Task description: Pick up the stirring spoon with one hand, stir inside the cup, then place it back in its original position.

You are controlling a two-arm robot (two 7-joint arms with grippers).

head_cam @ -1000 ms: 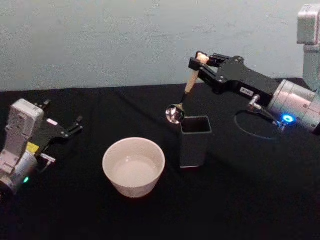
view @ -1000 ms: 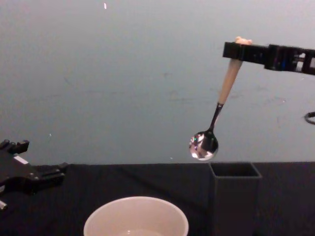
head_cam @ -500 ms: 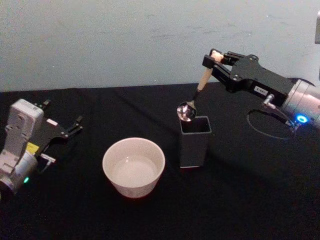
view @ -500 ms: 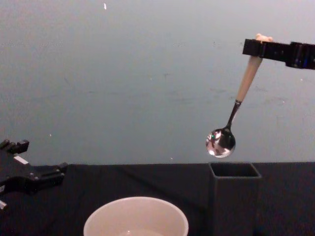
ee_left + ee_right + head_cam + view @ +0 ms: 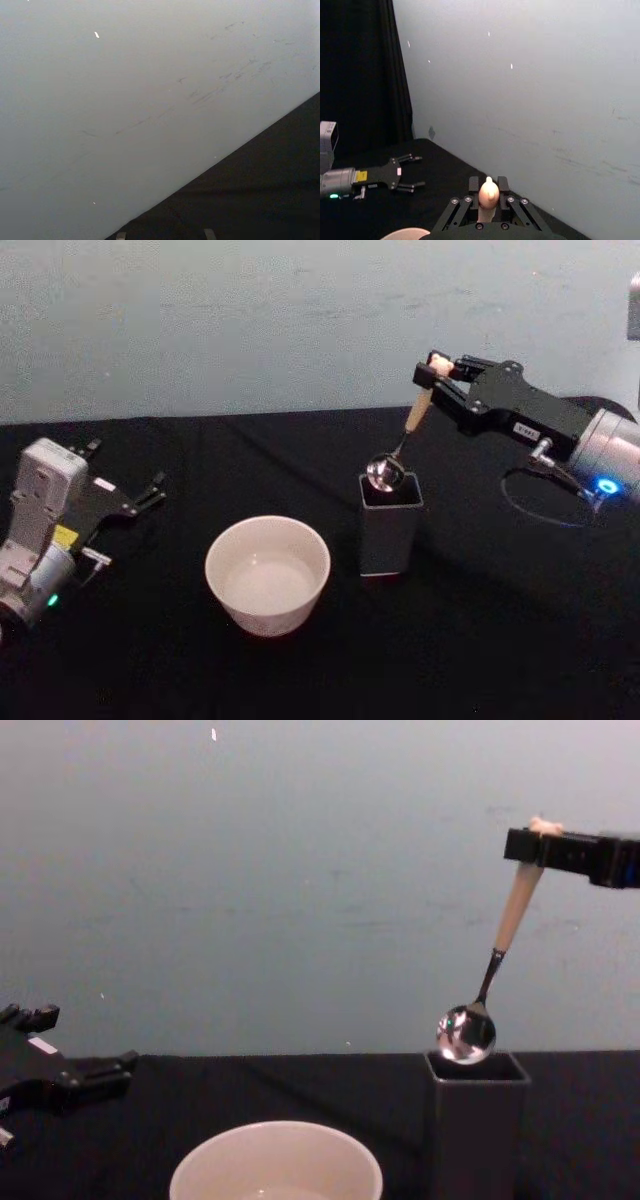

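My right gripper is shut on the beige top of the stirring spoon, which hangs tilted. Its shiny metal bowl sits right at the mouth of the dark grey square holder, the original position. The bear head of the handle pokes up between the fingers in the right wrist view. The cream cup stands on the black table to the left of the holder, also low in the chest view as the cup. My left gripper rests open at the far left, away from both.
A black cloth covers the table, with a pale wall behind. A loop of black cable hangs from my right arm. Open cloth lies in front of the cup and holder.
My right gripper has carried the spoon to the right and down; the spoon's bowl went from left of and above the holder to its mouth. The left arm has stayed still.
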